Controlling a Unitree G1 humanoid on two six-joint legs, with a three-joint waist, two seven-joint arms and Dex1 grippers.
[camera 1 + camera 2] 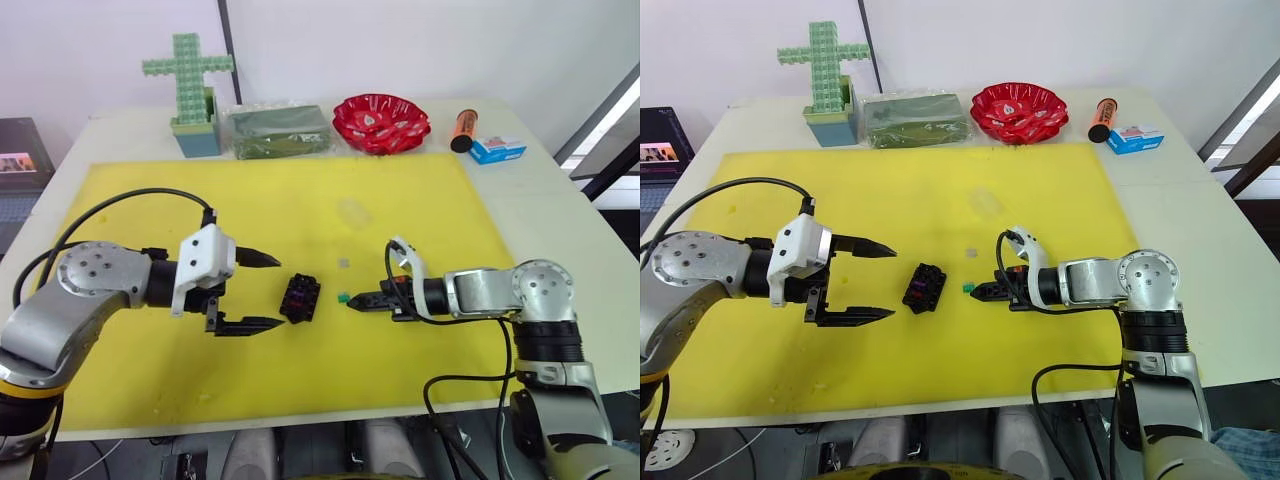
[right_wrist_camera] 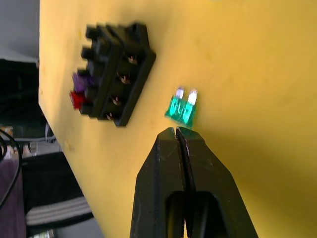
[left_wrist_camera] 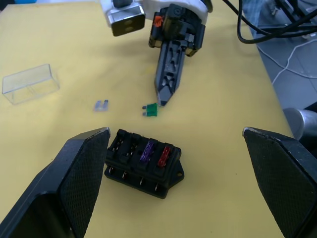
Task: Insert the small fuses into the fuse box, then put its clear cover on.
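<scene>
The green fuse (image 3: 150, 110) lies flat on the yellow mat (image 1: 300, 200), just off the tip of my right gripper (image 2: 177, 133) and between that tip and the fuse box (image 1: 300, 297). In the right wrist view its two metal blades point away from the fingertips, so its long axis runs roughly in line with the gripper. The right fingers are pressed together with nothing between them; I judge they must part before they can take the fuse. The fuse box sits between my two grippers, with a purple fuse (image 3: 148, 150) and a red fuse (image 3: 164, 156) already seated side by side in it. My left gripper (image 1: 262, 292) stands with its fingers wide apart above the mat, short of the box, touching nothing. The right arm is clearly the nearer to the green fuse. The remaining greyish fuse (image 3: 101, 105) lies loose farther out on the mat, and the clear cover (image 3: 30, 83) beyond it. Which box slots stay free I can hardly make out.
</scene>
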